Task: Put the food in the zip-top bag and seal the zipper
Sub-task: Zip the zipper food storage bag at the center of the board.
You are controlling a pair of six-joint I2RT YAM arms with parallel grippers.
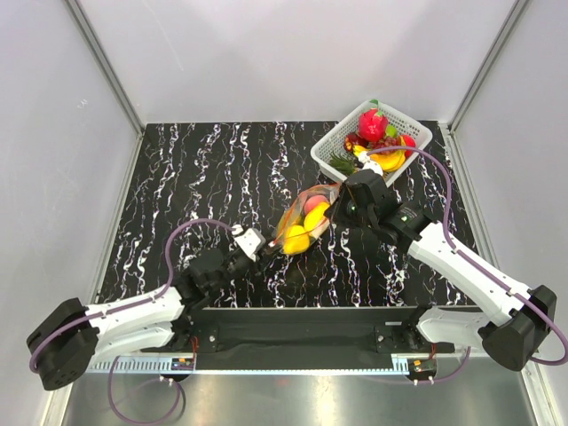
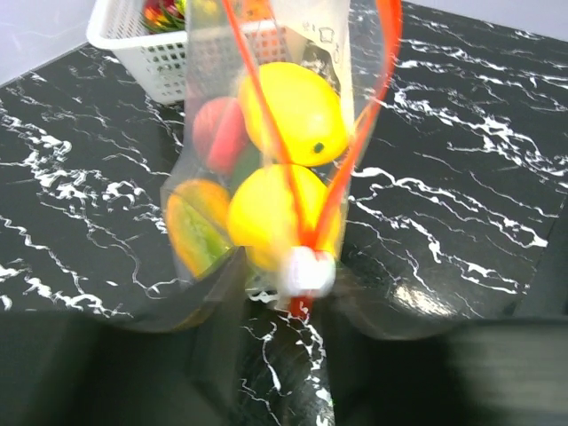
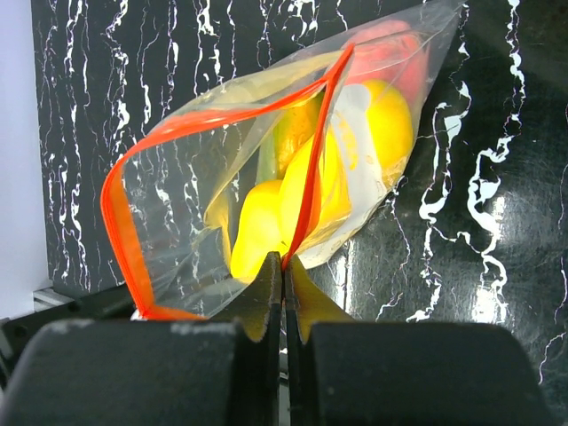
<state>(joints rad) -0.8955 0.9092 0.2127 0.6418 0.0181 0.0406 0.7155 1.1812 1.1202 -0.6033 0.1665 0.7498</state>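
The clear zip-top bag (image 1: pixel 304 222) lies on the black marble table between my grippers, with yellow fruits (image 2: pixel 293 111), a red one (image 2: pixel 220 133) and an orange-green one (image 2: pixel 195 229) inside. Its red-orange zipper (image 2: pixel 359 142) gapes in a V from a white slider (image 2: pixel 306 271). My left gripper (image 2: pixel 288 293) is open, fingers on either side of the slider; in the top view it (image 1: pixel 260 246) is at the bag's near-left end. My right gripper (image 3: pixel 284 262) is shut on the zipper strip (image 3: pixel 311 177) at the bag's other end (image 1: pixel 340 211).
A white slotted basket (image 1: pixel 417 133) stands at the back right with more toy food, including a red fruit (image 1: pixel 373 124); it also shows in the left wrist view (image 2: pixel 151 53). Grey walls enclose the table.
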